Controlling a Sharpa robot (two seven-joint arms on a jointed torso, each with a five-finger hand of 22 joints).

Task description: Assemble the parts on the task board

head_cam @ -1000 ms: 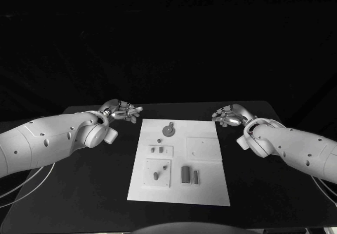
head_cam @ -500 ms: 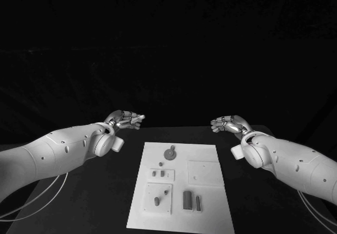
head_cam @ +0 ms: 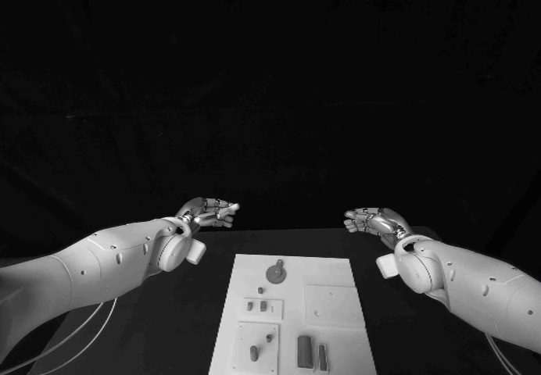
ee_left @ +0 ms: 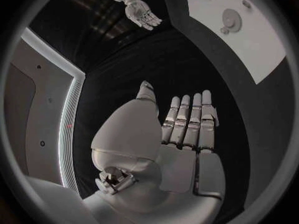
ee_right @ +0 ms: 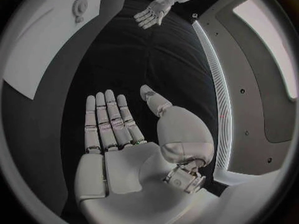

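The flat white rectangular task board (head_cam: 295, 312) lies mid-table with small grey parts (head_cam: 276, 272) resting on it. Left hand (head_cam: 207, 212) and right hand (head_cam: 372, 219) hover beyond its far corners, fingers extended, holding nothing. The parts look light, rigid, probably slippery; pinch by their sides.

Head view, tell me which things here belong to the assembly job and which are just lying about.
Belongs to the job:
task board
round part at the board's far end
small parts in the board's recesses
left hand, open, holding nothing
right hand, open, holding nothing

Just there:
black table under the board
cables below the left arm
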